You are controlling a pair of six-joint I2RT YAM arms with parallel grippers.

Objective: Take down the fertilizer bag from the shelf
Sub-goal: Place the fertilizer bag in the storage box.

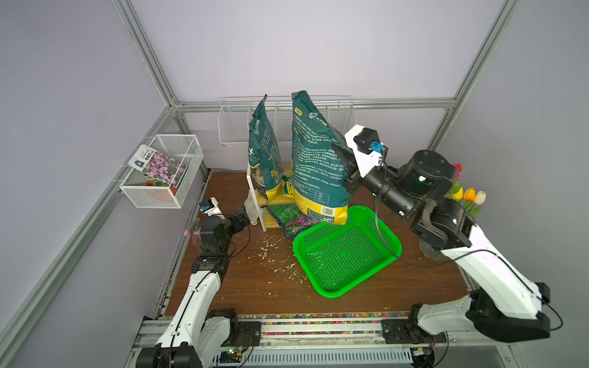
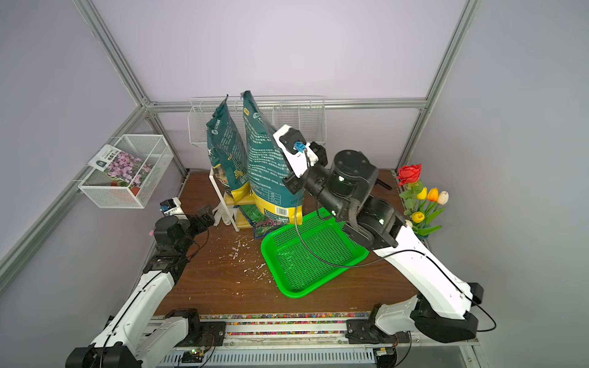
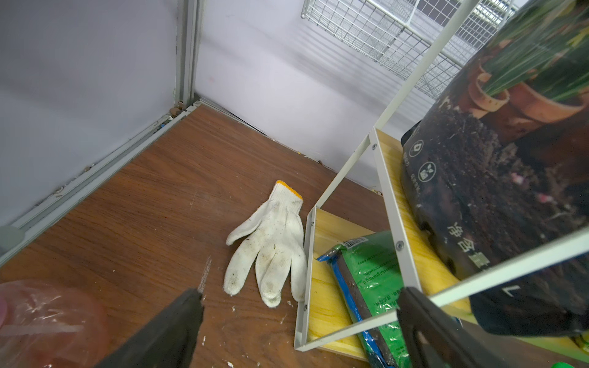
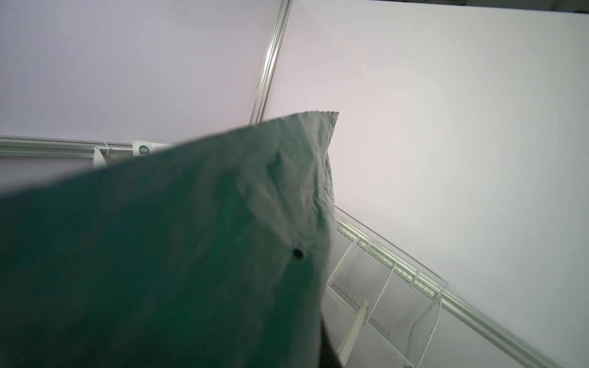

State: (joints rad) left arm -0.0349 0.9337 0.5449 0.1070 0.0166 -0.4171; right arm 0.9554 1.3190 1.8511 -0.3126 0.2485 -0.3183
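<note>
Two tall dark-green bags with yellow bottoms show in both top views. My right gripper (image 1: 345,169) (image 2: 289,183) is shut on the side edge of the right one, the fertilizer bag (image 1: 314,159) (image 2: 267,165). It hangs upright in front of the shelf (image 1: 254,194) (image 2: 223,204), its bottom over the far corner of a green basket (image 1: 382,242). The bag (image 4: 191,255) covers the lower left of the right wrist view and hides the jaws. The second bag (image 1: 263,149) stands on the shelf's top board. My left gripper (image 1: 243,215) (image 3: 299,293) is open and empty, low by the shelf's (image 3: 328,235) left front leg.
A white glove (image 3: 271,242) lies on the table beside the shelf leg. A bright green packet (image 3: 369,280) lies on the lower board. A wire rack (image 1: 318,118) hangs on the back wall, a wire basket (image 1: 162,172) on the left wall. Flowers (image 1: 468,197) stand at the right.
</note>
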